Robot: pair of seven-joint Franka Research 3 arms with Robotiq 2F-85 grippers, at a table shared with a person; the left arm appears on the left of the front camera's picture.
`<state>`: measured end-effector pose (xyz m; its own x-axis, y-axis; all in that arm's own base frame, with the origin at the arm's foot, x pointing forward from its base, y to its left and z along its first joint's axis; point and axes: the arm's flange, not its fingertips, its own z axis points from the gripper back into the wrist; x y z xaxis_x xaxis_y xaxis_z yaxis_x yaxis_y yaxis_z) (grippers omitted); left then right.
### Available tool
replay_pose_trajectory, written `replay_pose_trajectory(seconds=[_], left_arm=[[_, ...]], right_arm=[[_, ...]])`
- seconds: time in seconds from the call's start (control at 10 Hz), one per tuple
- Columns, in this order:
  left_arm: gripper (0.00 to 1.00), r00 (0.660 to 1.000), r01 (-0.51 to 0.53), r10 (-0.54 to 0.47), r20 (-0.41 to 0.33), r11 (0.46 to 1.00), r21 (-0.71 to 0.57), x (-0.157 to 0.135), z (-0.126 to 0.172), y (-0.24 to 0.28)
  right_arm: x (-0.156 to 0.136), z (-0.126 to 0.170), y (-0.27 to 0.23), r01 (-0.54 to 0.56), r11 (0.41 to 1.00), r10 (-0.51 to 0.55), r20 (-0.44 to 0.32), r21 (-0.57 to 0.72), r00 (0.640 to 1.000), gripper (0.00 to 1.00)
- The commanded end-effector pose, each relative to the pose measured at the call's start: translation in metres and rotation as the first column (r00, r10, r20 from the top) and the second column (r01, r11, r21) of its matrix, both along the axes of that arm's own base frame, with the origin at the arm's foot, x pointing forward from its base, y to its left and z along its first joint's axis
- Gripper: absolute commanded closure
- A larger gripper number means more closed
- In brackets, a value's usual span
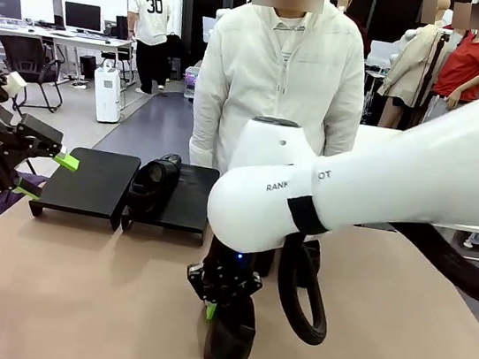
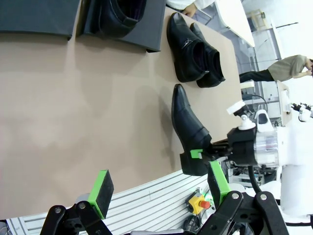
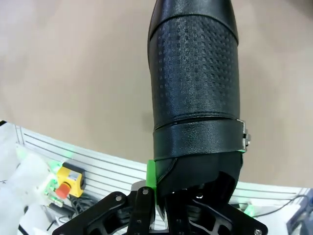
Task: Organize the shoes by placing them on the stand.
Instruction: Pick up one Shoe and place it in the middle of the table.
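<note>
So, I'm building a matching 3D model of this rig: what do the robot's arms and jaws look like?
The right arm is glossy white with rounded joints, a black band, grey lettering and a small blue light near the wrist. A thick black cable loops beside it. Both sets of jaws are black jointed linkages tipped with bright green pads.

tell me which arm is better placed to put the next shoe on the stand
Right, likely: the right gripper is shut on a shoe at its heel end, while the left gripper hangs open and empty beside the stand.
</note>
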<state>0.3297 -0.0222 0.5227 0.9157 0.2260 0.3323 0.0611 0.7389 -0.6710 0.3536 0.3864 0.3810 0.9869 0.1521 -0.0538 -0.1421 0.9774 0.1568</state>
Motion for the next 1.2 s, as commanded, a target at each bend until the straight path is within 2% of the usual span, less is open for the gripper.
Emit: replay_pose_trajectory(seconds=[0.0, 0.2, 0.3, 0.4, 0.5, 0.8, 1.1], left_arm=[[0.0, 1.0, 0.0, 0.0, -0.008, 1.0, 0.004, -0.003, -0.002, 0.002], [0.0, 1.0, 0.0, 0.0, -0.008, 1.0, 0.004, -0.003, -0.002, 0.002], [0.0, 1.0, 0.0, 0.0, -0.008, 1.0, 0.004, -0.003, -0.002, 0.002], [0.0, 1.0, 0.0, 0.0, -0.008, 1.0, 0.004, -0.003, -0.002, 0.002], [0.0, 1.0, 0.0, 0.0, -0.008, 1.0, 0.004, -0.003, -0.002, 0.002], [0.0, 1.0, 0.0, 0.0, -0.008, 1.0, 0.004, -0.003, -0.002, 0.002], [0.0, 1.0, 0.0, 0.0, -0.008, 1.0, 0.004, -0.003, -0.002, 0.002]], right_arm=[[0.013, -0.003, 0.019, 0.067, 0.998, -0.067, 0.006, 0.02, 0.998, 1.0], [0.019, -0.007, 0.02, 0.066, 0.997, -0.066, -0.008, 0.047, 0.998, 1.0], [0.02, -0.008, 0.02, 0.063, 0.997, -0.063, -0.007, 0.05, 0.998, 0.7], [0.02, -0.009, 0.019, 0.056, 0.997, -0.055, -0.008, 0.059, 0.998, 0.1], [0.02, -0.009, 0.017, 0.054, 0.997, -0.054, -0.007, 0.063, 0.999, 0.0], [0.01, 0.01, 0.0, 0.0, 0.99, 0.001, -0.003, 0.139, 1.0, 0.0], [-0.024, 0.072, -0.066, -0.13, 0.968, 0.135, -0.01, 0.213, 0.991, 0.0]])
